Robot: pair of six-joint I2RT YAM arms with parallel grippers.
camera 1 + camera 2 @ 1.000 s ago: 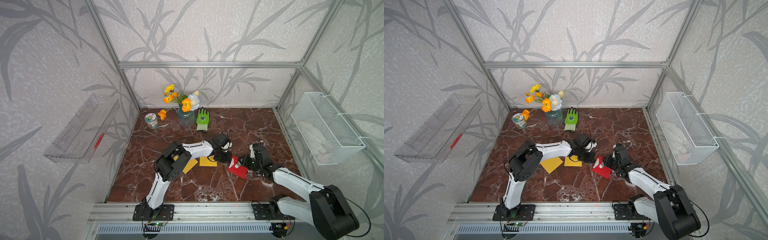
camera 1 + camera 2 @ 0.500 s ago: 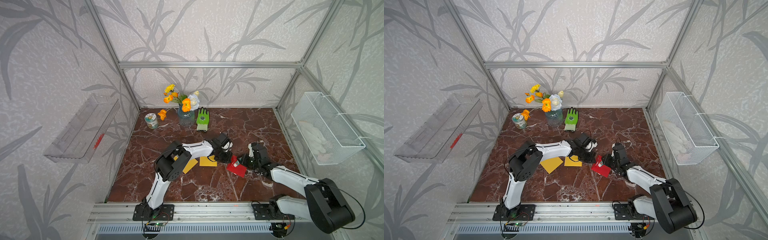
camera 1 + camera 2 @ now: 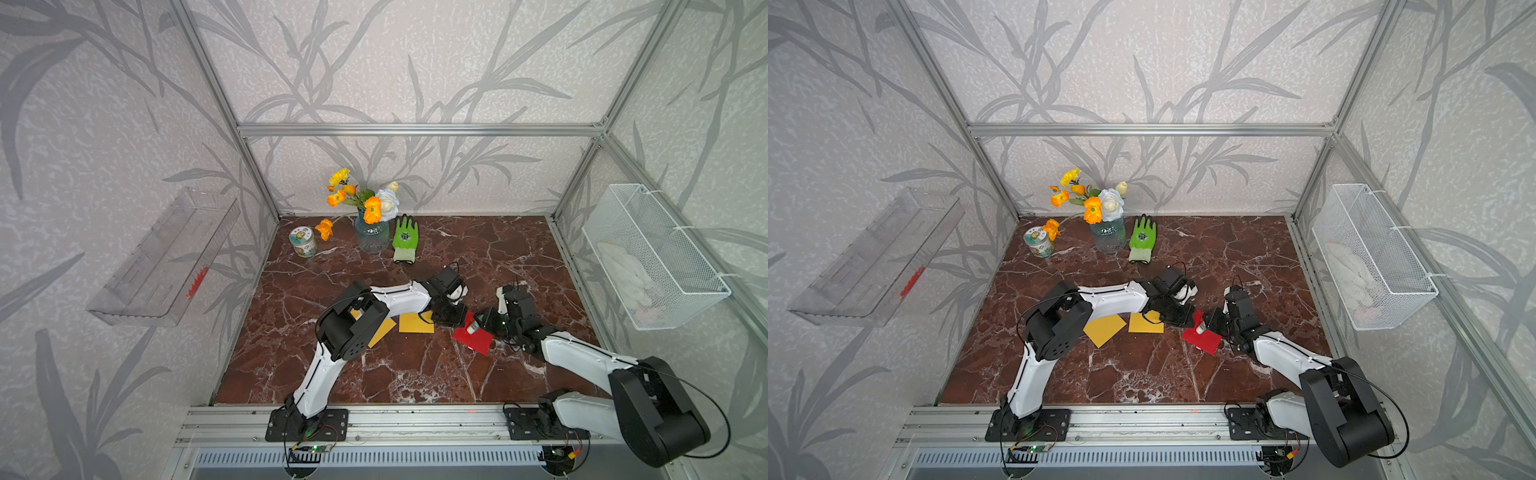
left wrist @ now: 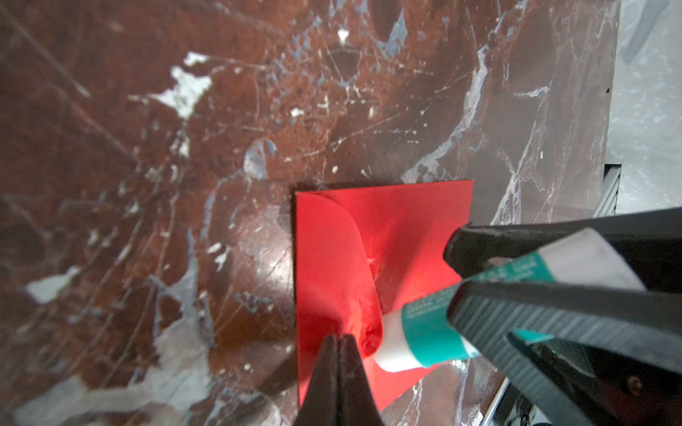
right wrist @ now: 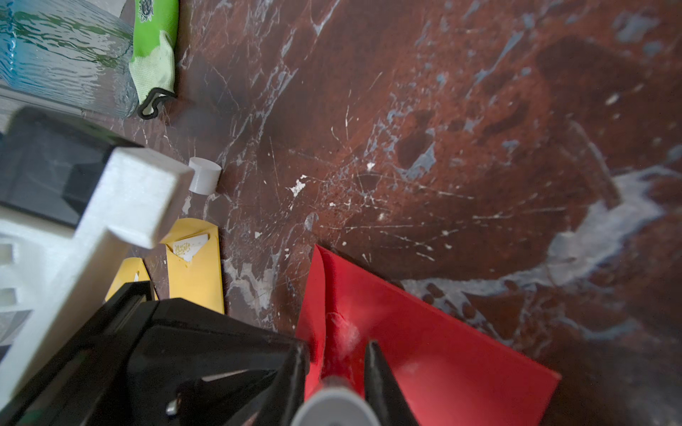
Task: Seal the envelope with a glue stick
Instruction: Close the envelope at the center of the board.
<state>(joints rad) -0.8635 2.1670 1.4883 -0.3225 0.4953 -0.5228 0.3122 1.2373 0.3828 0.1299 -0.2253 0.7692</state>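
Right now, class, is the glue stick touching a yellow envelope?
No, the glue stick, held in the right gripper, has its tip on the red envelope.

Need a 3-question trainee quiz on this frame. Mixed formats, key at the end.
1. True or false: the right end effector is shut on the glue stick.
2. The stick's tip touches an envelope of which colour? A) yellow B) red C) white
3. Fill in: the stick's white cap is off and lies on the ____.

Key:
1. True
2. B
3. table
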